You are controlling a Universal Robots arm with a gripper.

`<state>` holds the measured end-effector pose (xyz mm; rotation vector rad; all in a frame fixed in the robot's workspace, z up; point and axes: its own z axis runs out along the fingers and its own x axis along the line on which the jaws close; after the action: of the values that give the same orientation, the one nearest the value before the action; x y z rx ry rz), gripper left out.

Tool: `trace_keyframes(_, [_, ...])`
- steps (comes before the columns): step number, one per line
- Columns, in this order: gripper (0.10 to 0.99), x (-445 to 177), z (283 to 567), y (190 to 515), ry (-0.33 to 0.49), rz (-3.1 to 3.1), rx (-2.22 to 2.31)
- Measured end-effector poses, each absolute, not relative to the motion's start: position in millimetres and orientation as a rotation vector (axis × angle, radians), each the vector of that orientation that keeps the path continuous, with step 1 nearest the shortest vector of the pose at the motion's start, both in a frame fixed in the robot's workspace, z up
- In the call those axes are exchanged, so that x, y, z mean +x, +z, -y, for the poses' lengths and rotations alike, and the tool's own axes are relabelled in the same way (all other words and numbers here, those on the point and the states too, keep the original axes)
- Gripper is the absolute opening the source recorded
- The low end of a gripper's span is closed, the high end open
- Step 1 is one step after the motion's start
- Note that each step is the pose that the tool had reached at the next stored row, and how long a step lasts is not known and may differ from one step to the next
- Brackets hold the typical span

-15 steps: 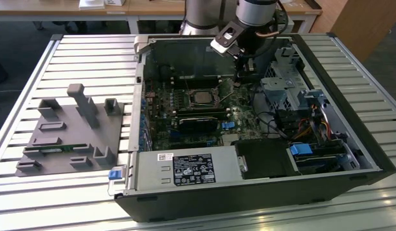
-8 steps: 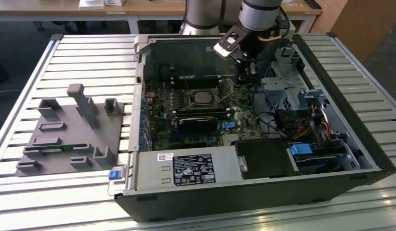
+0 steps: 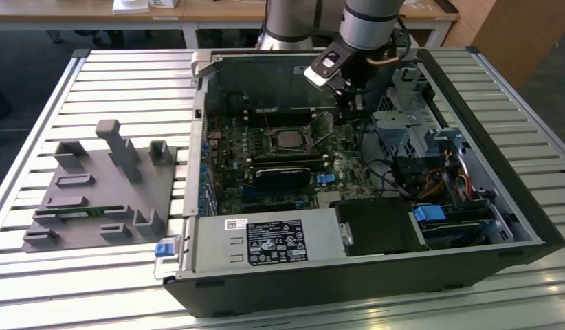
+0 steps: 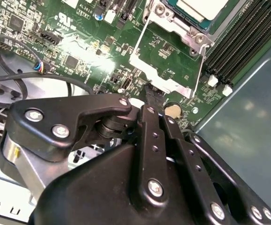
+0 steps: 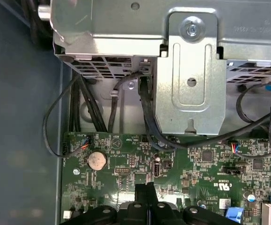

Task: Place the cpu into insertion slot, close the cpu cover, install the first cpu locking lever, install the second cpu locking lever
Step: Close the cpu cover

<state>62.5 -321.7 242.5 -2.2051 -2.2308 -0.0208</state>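
Gripper (image 3: 348,115), fingers pressed together, points down at the board, on the exterior view's right of the cpu cover (image 4: 165,16) raised off the cpu (image 3: 286,140).

Silver-grey cpu (image 3: 286,140) seated flat in insertion slot (image 3: 269,139), on green board (image 3: 264,192), silvery cpu cover (image 4: 172,21) raised off it

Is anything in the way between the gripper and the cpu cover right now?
Nothing visible does. In the second wrist view the gripper hangs just above the green board beside the cpu cover, with the cover's raised end right by the fingertips. The cpu lies outside the cover's window.
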Motion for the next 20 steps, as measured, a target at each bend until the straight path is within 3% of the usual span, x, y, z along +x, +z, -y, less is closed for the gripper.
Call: trace_keyframes(20, [0.106, 55.0, 321.8, 242.2, -0.021, 2.230, -2.205])
